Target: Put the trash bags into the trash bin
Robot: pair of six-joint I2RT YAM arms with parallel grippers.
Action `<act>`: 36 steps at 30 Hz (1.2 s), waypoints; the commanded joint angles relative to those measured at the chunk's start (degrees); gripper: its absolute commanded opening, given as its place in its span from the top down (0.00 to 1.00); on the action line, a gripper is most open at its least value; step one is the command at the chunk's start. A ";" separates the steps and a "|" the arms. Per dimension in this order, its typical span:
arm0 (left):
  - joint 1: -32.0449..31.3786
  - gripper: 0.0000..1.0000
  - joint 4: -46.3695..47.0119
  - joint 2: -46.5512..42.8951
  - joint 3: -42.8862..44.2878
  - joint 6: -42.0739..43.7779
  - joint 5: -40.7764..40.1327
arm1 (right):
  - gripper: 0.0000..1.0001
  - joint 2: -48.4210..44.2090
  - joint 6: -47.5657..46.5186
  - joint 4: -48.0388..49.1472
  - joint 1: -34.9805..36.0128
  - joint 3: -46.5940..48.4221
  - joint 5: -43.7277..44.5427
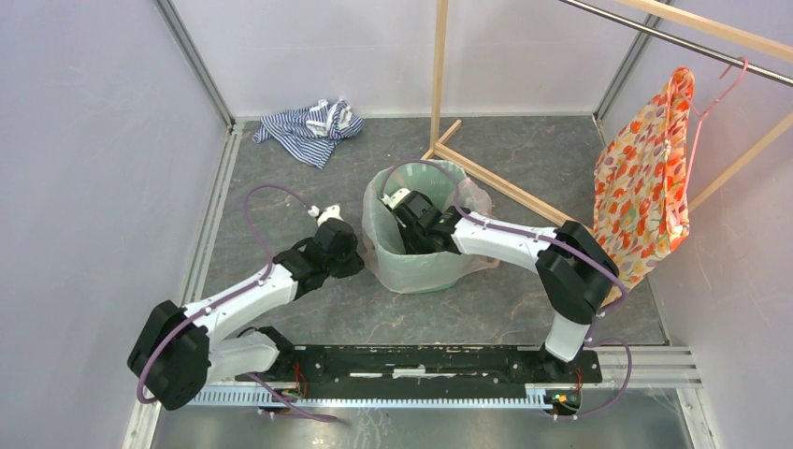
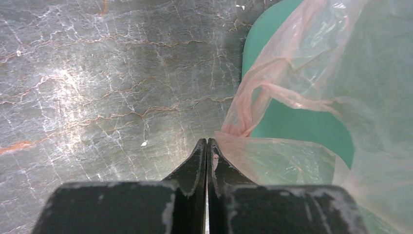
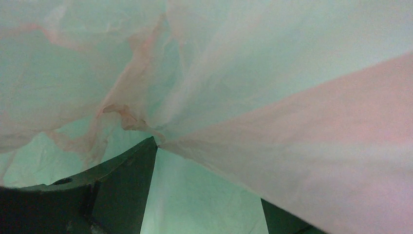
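The mint-green trash bin [image 1: 418, 265] stands mid-floor. The pale pink translucent trash bag [image 1: 475, 198] is draped over its rim and hangs down its outer wall. My left gripper [image 1: 361, 258] is at the bin's left side. In the left wrist view it [image 2: 207, 141] is shut, pinching the bag's edge [image 2: 272, 151] just outside the green bin wall [image 2: 297, 124]. My right gripper [image 1: 398, 202] reaches down inside the bin. In the right wrist view it [image 3: 209, 168] is open, with bag film [image 3: 316, 122] lying over its right finger and the bin's inside [image 3: 190, 204] between the fingers.
A blue-white striped cloth [image 1: 310, 126] lies at the back left. A wooden rack [image 1: 439, 75] stands behind the bin, its base bar [image 1: 496, 182] close to the rim. An orange floral garment [image 1: 650, 178] hangs on it at right. Walls close in on both sides.
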 commanded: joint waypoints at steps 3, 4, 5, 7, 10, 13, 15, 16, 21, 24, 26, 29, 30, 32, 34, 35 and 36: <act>2.02 0.98 -2.62 -4.53 1.20 1.91 0.95 | 0.22 2.19 2.79 1.54 -0.33 -2.11 1.63; 2.69 0.98 -2.79 -5.22 1.32 1.90 1.66 | 0.22 2.15 2.93 1.73 -0.37 -2.19 2.12; 3.22 0.98 -2.95 -6.04 1.63 1.84 2.51 | 0.22 2.27 2.99 1.84 -0.40 -2.11 2.48; 4.49 0.98 -3.39 -6.98 2.62 1.88 3.77 | 0.22 2.44 3.39 1.81 -0.38 -1.89 2.91; 5.89 0.98 -4.38 -7.82 4.40 1.99 5.54 | 0.22 2.68 3.85 2.00 -0.41 -1.56 3.03; 7.03 0.98 -4.97 -8.39 5.91 1.86 7.05 | 0.22 2.77 3.90 1.86 -0.34 -1.18 3.13; 7.80 0.98 -3.82 -9.01 6.03 1.18 8.29 | 0.22 2.77 3.87 1.71 -0.40 -1.00 3.20; 8.14 0.98 -2.82 -9.27 5.80 0.73 9.51 | 0.22 2.79 3.81 1.66 -0.43 -0.83 3.21; 8.38 0.97 5.37 -7.14 3.61 -2.22 16.45 | 0.22 2.88 3.88 1.60 -0.41 -0.65 2.78; 8.29 0.97 10.67 -3.71 1.24 -3.22 19.41 | 0.22 2.79 3.84 1.67 -0.45 -0.76 2.72; 8.17 0.97 14.09 -1.35 -0.47 -3.45 20.86 | 0.21 2.69 3.94 1.87 -0.43 -0.84 2.61; 7.93 0.97 15.75 2.62 -2.02 -2.93 20.19 | 0.21 2.55 3.79 2.07 -0.47 -1.05 2.31; 7.94 0.98 15.77 3.79 -2.47 -2.67 19.81 | 0.21 2.54 3.64 2.09 -0.46 -1.09 2.13; 7.94 0.98 15.79 5.98 -3.17 -2.50 18.94 | 0.21 2.27 3.13 2.09 -0.42 -1.03 1.82; 7.94 0.98 17.05 7.53 -3.41 -2.43 18.03 | 0.21 1.78 2.65 2.05 -0.51 -1.24 1.82; 7.93 0.98 17.27 7.99 -3.44 -2.41 17.55 | 0.21 1.52 2.34 2.08 -0.55 -1.27 1.82; 7.94 0.98 17.40 8.36 -3.42 -2.33 17.29 | 0.21 1.15 2.02 2.09 -0.60 -1.51 1.82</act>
